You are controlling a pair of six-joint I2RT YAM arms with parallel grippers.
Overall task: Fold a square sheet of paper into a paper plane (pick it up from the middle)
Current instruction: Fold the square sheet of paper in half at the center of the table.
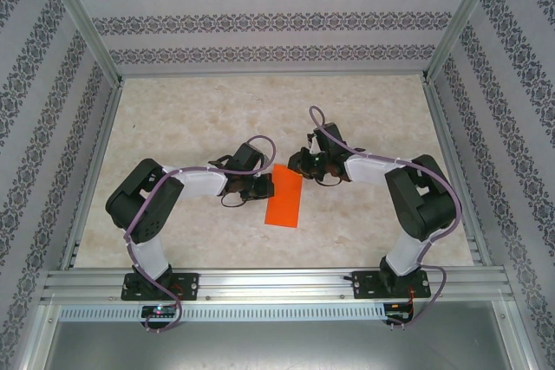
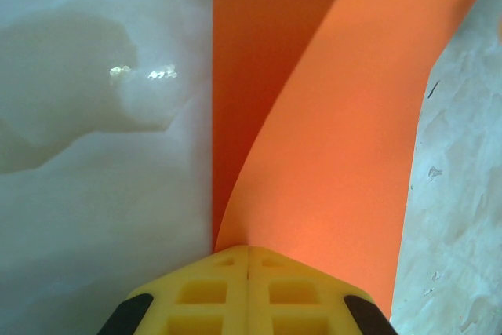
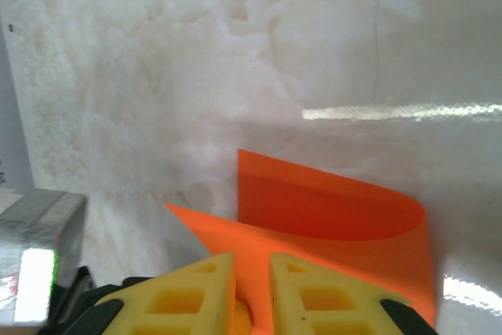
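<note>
The square sheet of paper [image 1: 284, 197] is bright orange and lies doubled over into a narrow strip on the marble table between my two arms. My left gripper [image 1: 267, 185] is at its left edge. In the left wrist view the yellow fingertips of the left gripper [image 2: 249, 249] are pressed together on the sheet [image 2: 337, 139], whose upper layer curls up off the lower one. My right gripper [image 1: 303, 166] is at the strip's far corner. In the right wrist view the jaws of the right gripper [image 3: 252, 260] stand a little apart, with the edge of the sheet [image 3: 329, 209] running into the gap.
The marble tabletop [image 1: 217, 110] is boxed in by patterned walls and aluminium rails [image 1: 277, 282] along the near edge. A grey metal block [image 3: 39, 249] sits at the left of the right wrist view.
</note>
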